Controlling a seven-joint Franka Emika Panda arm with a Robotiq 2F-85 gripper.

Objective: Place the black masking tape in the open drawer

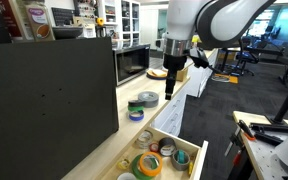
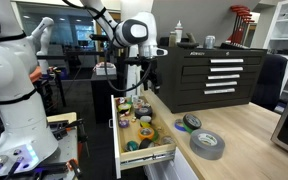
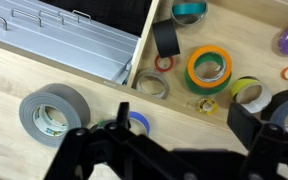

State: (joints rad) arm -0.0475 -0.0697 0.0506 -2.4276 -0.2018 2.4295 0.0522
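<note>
The black masking tape lies flat on the wooden counter, between the wide grey roll and a small blue roll. In an exterior view it is a dark roll with a greenish core. In the wrist view it is almost hidden behind my left finger. The open drawer, with pale wooden sides, holds several coloured rolls, and its bare bottom shows in the wrist view. My gripper is open and empty. It hangs well above the counter edge and the drawer in both exterior views.
In the drawer a black roll stands on edge, with a teal roll, a green-and-orange roll and a yellow roll. A bank of closed drawers stands beside the drawer. A black cabinet stands on the counter.
</note>
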